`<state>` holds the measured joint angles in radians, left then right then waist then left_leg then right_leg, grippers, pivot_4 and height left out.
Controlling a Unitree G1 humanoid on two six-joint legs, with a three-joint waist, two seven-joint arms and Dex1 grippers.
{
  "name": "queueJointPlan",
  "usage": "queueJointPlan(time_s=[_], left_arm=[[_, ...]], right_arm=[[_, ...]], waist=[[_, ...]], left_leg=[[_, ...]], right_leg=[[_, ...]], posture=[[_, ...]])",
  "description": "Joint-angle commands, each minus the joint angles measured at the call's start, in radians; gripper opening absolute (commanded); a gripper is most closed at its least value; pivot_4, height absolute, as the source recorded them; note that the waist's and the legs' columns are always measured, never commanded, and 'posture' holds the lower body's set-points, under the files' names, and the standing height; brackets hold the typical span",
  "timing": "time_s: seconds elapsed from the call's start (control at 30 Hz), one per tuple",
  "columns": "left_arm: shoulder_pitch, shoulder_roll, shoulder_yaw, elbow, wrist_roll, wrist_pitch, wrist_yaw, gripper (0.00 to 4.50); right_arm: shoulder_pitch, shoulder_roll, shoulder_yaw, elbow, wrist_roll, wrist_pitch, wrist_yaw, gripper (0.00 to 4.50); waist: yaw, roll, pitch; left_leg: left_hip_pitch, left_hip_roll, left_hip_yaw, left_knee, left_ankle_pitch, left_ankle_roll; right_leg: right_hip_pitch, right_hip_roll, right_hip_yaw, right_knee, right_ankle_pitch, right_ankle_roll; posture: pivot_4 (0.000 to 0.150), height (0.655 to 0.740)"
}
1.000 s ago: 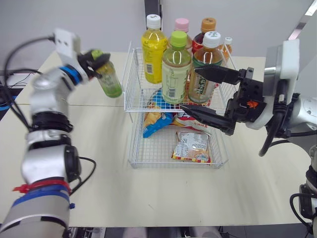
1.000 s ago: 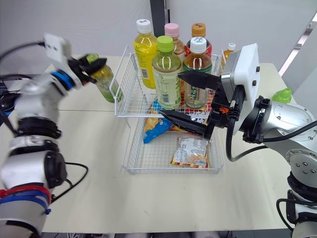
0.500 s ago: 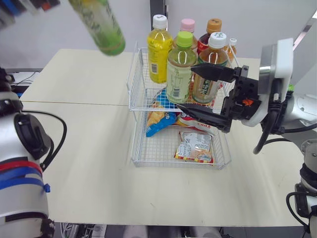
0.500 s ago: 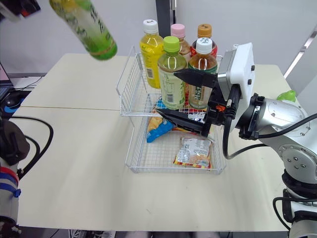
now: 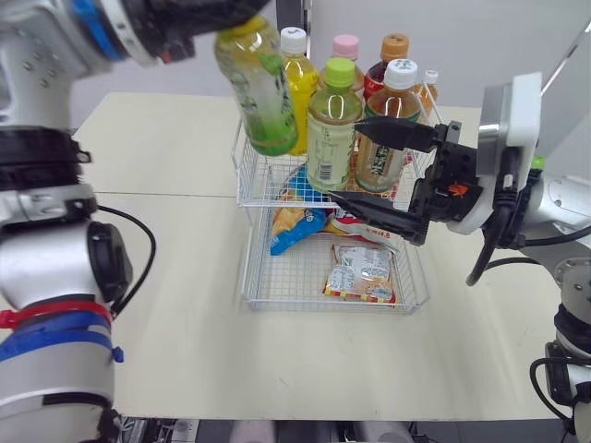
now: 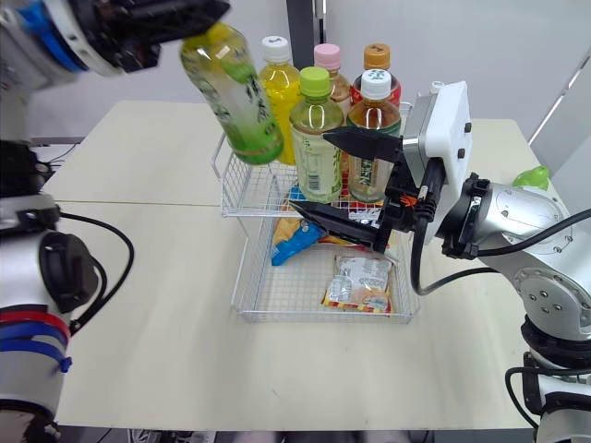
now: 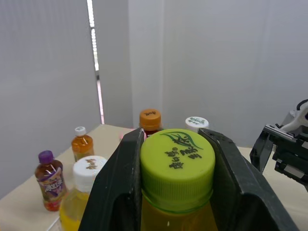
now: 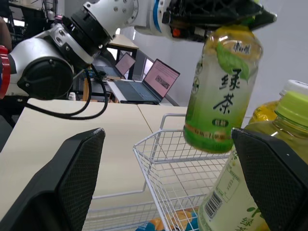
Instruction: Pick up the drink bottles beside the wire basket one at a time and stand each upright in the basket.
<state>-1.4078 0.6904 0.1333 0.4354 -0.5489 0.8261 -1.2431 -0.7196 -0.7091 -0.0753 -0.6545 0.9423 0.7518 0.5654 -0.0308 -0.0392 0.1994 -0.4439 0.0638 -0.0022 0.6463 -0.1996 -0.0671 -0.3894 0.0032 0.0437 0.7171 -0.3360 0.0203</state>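
Your left fingers (image 7: pixel 115 192) clamp the cap (image 7: pixel 177 159) of a tilted bottle (image 5: pixel 259 88) over the basket's (image 5: pixel 263 191) left edge; your right fingers (image 5: pixel 397 136) gape apart alongside.

"緑茶" on the green bottle (image 8: pixel 222 91)

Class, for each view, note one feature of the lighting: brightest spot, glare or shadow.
Left eye view: soft, even light on the table. Left wrist view: a bright strip on the wall behind the green cap. Right wrist view: light shines through the green tea bottle.
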Motion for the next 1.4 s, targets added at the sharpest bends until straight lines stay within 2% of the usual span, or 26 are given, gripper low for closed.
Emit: queueJointPlan(time_s=[0.03,0.47,0.53,0.8,1.03,1.17,1.27,1.4], left_arm=[[0.018,-0.023,0.002,-0.086,-0.009,-0.049,0.029,1.37],[0.106,-0.059,-0.067,-0.092,0.062,-0.188,0.034,1.37],[0.110,-0.057,-0.067,-0.088,0.062,-0.190,0.030,2.09],[0.125,-0.031,-0.049,-0.111,0.046,-0.168,0.034,4.47],[0.128,0.045,0.035,-0.134,0.002,-0.094,0.088,4.49],[0.135,0.154,0.105,-0.064,0.025,-0.106,0.130,4.49],[0.156,0.211,0.125,-0.022,0.043,-0.137,0.146,4.49],[0.267,0.268,0.197,0.024,0.057,-0.197,0.182,4.49]], right_arm=[[-0.006,-0.007,-0.027,-0.029,0.002,-0.011,-0.009,4.50],[-0.004,-0.017,-0.042,-0.045,0.023,0.002,-0.037,4.50],[-0.005,-0.019,-0.042,-0.047,0.027,0.004,-0.042,4.50],[-0.001,-0.025,-0.049,-0.046,0.039,0.008,-0.043,4.50],[-0.033,-0.002,-0.081,-0.014,0.044,-0.016,-0.055,4.50],[-0.051,-0.001,-0.103,0.003,0.091,0.009,-0.070,4.50],[-0.048,-0.030,-0.099,0.006,0.068,0.017,-0.069,4.50],[-0.040,-0.077,-0.086,0.058,-0.057,-0.010,-0.074,4.50]], waist=[[0.001,0.000,0.000],[0.001,0.000,0.000],[0.000,0.000,0.000],[0.000,0.000,0.000],[-0.004,0.000,0.000],[-0.004,0.000,0.000],[-0.005,0.000,0.000],[-0.001,0.000,0.000]], left_leg=[[0.000,0.000,0.000,0.000,0.000,0.000],[0.000,-0.001,0.000,0.000,0.000,0.000],[0.000,-0.001,0.000,0.000,0.000,0.000],[0.000,-0.001,0.000,0.000,0.000,0.000],[0.000,0.000,0.000,0.000,0.000,0.000],[0.001,0.000,0.000,0.000,0.000,0.000],[0.003,0.000,0.002,-0.001,0.000,0.000],[0.004,0.000,0.002,0.000,0.000,0.000]], right_leg=[[0.000,0.000,0.000,0.000,0.000,0.000],[0.000,-0.001,0.000,0.000,0.000,0.000],[0.000,-0.001,0.000,0.000,0.000,0.000],[0.000,0.000,0.000,0.000,0.000,0.000],[0.000,0.000,0.001,0.001,0.000,0.000],[0.000,0.000,0.000,0.001,0.000,0.000],[0.001,0.000,0.001,0.001,0.000,0.000],[0.002,-0.001,0.001,0.001,0.000,0.000]], posture=[[0.150,0.7400],[0.150,0.7400],[0.150,0.7400],[0.150,0.7400],[0.150,0.7400],[0.150,0.7400],[0.150,0.7400],[0.150,0.7400]])
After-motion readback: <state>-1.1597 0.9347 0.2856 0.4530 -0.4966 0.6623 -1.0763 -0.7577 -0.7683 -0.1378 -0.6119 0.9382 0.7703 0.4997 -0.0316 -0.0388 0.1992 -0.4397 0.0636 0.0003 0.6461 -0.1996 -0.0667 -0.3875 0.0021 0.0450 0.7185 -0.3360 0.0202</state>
